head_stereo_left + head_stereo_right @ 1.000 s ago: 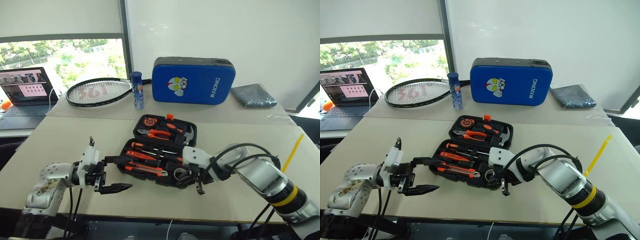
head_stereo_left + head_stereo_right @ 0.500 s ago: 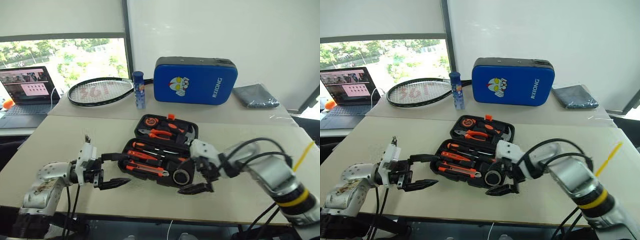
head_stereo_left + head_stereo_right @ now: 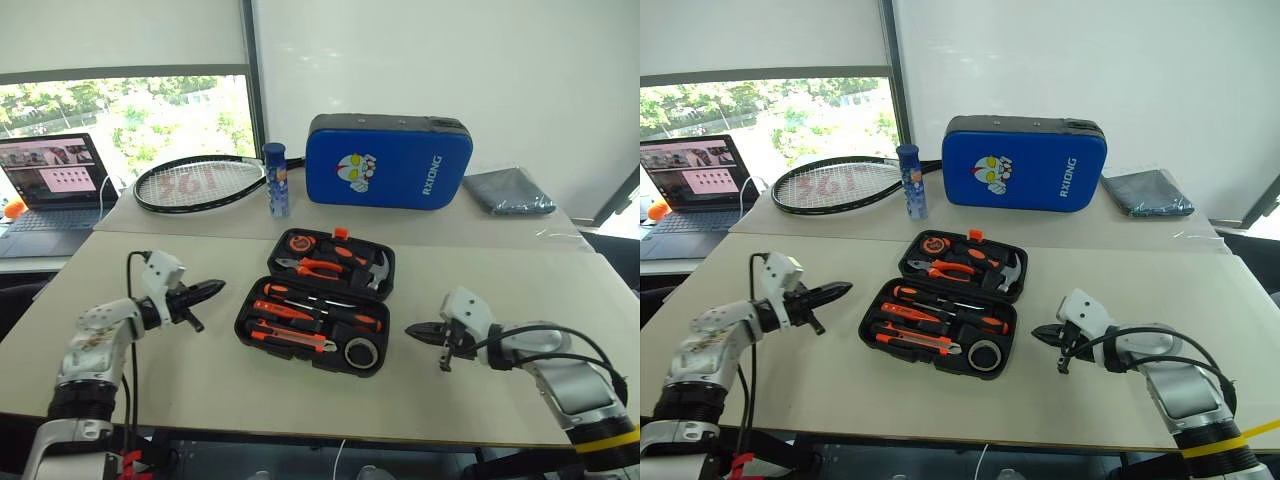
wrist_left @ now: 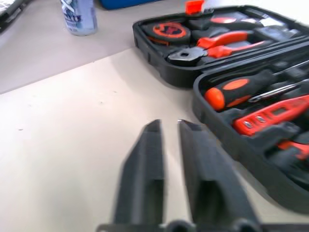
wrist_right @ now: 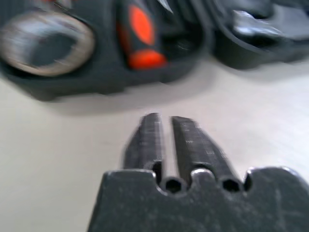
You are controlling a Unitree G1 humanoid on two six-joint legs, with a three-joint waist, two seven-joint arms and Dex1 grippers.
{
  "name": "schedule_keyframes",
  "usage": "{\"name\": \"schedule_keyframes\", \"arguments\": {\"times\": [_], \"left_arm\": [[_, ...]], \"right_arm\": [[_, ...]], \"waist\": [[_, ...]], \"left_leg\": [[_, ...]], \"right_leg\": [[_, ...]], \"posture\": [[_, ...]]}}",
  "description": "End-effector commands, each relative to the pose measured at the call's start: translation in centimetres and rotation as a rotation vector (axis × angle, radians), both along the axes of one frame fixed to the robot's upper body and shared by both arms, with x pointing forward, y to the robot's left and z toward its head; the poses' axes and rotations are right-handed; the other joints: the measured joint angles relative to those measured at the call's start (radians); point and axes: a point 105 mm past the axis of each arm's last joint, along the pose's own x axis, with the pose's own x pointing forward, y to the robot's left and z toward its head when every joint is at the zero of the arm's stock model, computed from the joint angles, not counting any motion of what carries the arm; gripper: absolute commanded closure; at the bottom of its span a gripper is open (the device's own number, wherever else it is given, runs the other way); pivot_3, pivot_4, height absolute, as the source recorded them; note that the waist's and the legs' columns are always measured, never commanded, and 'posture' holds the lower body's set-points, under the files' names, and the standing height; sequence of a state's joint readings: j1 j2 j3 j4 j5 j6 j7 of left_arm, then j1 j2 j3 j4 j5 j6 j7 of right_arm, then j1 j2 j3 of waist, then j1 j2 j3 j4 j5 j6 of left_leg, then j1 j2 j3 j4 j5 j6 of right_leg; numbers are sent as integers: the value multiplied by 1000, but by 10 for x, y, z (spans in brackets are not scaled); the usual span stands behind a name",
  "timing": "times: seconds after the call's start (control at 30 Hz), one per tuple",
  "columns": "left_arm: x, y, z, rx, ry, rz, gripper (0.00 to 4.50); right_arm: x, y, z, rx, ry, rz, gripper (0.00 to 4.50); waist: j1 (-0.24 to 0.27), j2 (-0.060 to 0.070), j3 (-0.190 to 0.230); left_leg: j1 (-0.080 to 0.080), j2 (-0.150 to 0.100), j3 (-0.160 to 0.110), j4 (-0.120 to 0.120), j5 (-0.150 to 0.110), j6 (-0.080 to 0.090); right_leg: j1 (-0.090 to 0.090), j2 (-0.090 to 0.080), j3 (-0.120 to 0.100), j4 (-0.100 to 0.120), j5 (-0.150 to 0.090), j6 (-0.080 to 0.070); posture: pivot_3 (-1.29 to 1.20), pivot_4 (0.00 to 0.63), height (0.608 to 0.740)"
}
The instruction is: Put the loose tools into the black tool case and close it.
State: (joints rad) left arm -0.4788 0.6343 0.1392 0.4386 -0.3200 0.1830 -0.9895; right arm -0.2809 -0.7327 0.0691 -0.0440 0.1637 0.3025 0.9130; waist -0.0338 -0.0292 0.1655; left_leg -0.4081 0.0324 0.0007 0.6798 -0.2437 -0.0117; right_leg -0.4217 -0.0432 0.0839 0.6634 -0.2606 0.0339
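Black tool case (image 3: 318,302) open flat at mid-table, with the loose tools (image 3: 300,325) and small black tape roll (image 3: 359,353) seated in its slots, apparently all of them. Left gripper (image 3: 205,291) and right gripper (image 3: 420,329) now withdrawn to either side of the case, fingers pressed together, empty; a second ago at its front edge. Packing likely complete; lid closure outstanding.

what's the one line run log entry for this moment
case: open, tools inside | left gripper: shut, empty | right gripper: shut, empty
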Motion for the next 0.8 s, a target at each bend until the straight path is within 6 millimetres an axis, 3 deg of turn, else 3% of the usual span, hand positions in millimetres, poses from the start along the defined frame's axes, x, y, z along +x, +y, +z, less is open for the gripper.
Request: {"name": "schedule_keyframes", "arguments": {"times": [0.03, 0.17, 0.4, 0.63, 0.8], "left_arm": [[10, -22, -5, 54, 3, -23, 4471], [14, -29, -15, 87, 51, -12, 4471], [-16, -64, -21, 38, 116, -244, 4471], [-46, -72, -31, 66, 166, -347, 4471], [-58, -67, -36, 79, 185, -324, 4471]], "right_arm": [[16, 9, 6, -30, -109, -29, 4425], [18, 20, 2, -24, -84, -24, 4425], [17, 34, 5, 5, -90, -5, 4425], [1, 36, 6, -10, -44, 39, 4425], [-21, 40, -4, -25, 31, 55, 4425]], "waist": [[-1, 0, 0], [-4, 0, 0], [-4, 0, 0], [-2, 0, 0], [-1, 0, 0]], "left_leg": [[0, 0, 0, 0, 0, 0], [0, 0, 0, 0, 0, 0], [0, 0, -1, 0, 0, 0], [0, 0, 0, 0, 0, 0], [0, 0, -1, -1, 0, 0]], "right_leg": [[0, 0, 0, 0, 0, 0], [0, 0, 0, 1, 0, 0], [0, 0, 0, 1, 0, 0], [0, 0, 0, 0, 0, 0], [1, 0, 0, 0, 0, 0]], "posture": [[0, 150, 740], [0, 150, 740], [0, 150, 740], [0, 150, 740], [0, 150, 740]]}}
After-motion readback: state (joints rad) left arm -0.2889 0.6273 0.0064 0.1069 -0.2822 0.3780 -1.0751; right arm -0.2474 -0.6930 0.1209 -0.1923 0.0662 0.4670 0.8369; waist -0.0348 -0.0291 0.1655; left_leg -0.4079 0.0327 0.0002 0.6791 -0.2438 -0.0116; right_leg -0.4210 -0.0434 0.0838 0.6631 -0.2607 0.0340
